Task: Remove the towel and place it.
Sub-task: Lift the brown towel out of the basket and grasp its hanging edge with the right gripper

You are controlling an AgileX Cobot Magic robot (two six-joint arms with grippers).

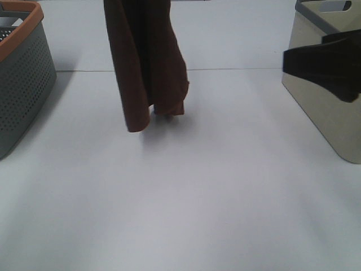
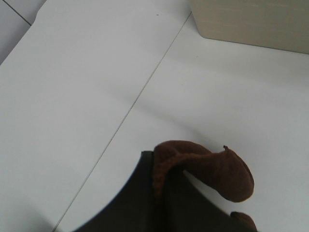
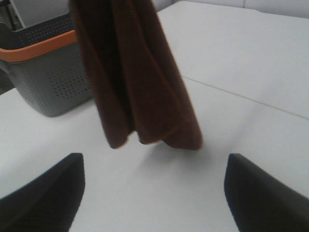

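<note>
A dark brown towel [image 1: 149,68] hangs straight down from above the top edge of the exterior view, its lower end just over the white table [image 1: 197,203]. In the left wrist view a bunched fold of the towel [image 2: 207,166] sits against my left gripper [image 2: 159,203], which is shut on it; the jaws themselves are mostly hidden by cloth. My right gripper [image 3: 154,193] is open and empty, pointed at the hanging towel [image 3: 135,82] from a short way off. It shows as a dark shape at the right of the exterior view [image 1: 321,65].
A grey perforated basket with an orange rim [image 1: 22,79] stands at the far left, also in the right wrist view [image 3: 48,72]. A beige bin [image 1: 327,113] stands at the far right, behind my right arm, also in the left wrist view [image 2: 251,21].
</note>
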